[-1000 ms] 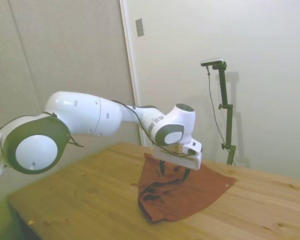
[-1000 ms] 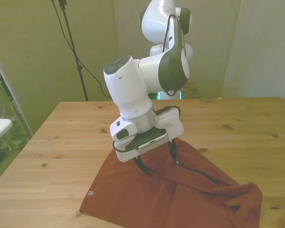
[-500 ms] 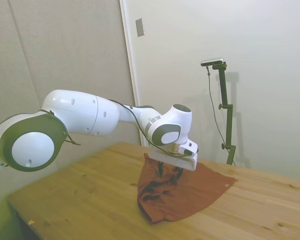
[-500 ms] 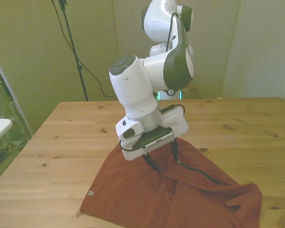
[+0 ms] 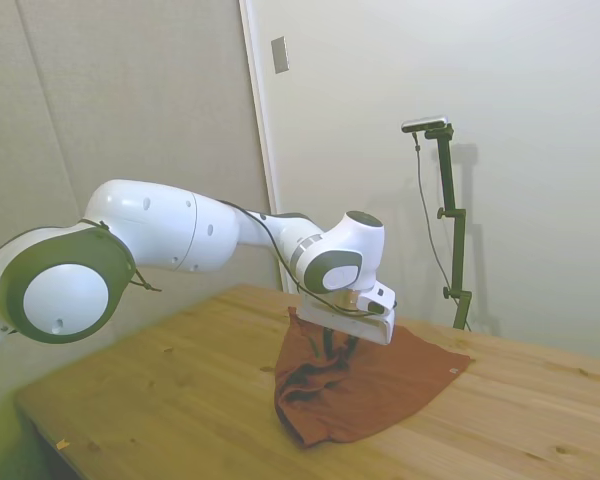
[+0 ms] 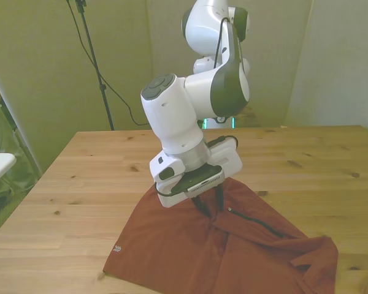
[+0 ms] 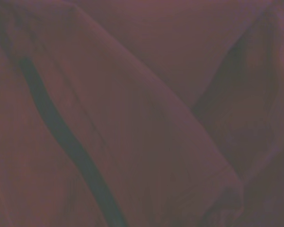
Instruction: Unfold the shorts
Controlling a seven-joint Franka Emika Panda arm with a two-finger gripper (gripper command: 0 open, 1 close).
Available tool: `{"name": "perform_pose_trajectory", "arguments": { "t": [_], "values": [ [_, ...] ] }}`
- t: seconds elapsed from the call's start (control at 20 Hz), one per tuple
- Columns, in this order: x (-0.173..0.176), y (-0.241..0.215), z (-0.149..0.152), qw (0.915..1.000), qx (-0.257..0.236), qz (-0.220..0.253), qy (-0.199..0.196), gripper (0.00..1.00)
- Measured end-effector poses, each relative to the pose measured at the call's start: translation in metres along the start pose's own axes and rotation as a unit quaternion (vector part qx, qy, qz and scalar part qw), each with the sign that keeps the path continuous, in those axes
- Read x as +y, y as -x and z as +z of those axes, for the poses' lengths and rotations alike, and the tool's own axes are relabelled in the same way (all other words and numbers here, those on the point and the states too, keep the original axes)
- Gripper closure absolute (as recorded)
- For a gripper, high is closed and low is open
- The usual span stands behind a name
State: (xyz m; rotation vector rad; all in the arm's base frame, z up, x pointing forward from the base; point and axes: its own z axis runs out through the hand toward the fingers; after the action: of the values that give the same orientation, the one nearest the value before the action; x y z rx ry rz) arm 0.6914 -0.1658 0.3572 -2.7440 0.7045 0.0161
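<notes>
Filling the wrist view, the shorts show only rust folds and a dark zipper line. They lie on the table, bunched toward the front view's right. The gripper has its fingers nearly closed, pinching a raised fold near the middle. Judged risk: the pinch may catch both layers, so lifting drags everything instead of opening it.

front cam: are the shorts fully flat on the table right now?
No, the shorts have a raised fold under the gripper and bunch at the front view's right.
</notes>
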Motion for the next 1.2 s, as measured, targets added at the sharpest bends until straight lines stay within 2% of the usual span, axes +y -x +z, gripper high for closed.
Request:
{"name": "perform_pose_trajectory", "arguments": {
  "t": [0.3,0.55,0.7,0.8,1.05,1.2],
  "values": [
    [-0.019,0.020,-0.022,0.9995,0.008,-0.031,-0.005,1.00],
    [-0.098,0.090,-0.026,0.9929,0.028,-0.114,0.016,1.00],
    [-0.145,0.144,-0.007,0.9837,0.027,-0.174,0.036,1.00],
    [-0.163,0.172,0.010,0.9779,0.020,-0.202,0.052,1.00],
    [-0.179,0.214,0.062,0.9627,0.003,-0.247,0.111,1.00],
    [-0.188,0.223,0.086,0.9578,0.004,-0.254,0.134,1.00]
  ]
}}
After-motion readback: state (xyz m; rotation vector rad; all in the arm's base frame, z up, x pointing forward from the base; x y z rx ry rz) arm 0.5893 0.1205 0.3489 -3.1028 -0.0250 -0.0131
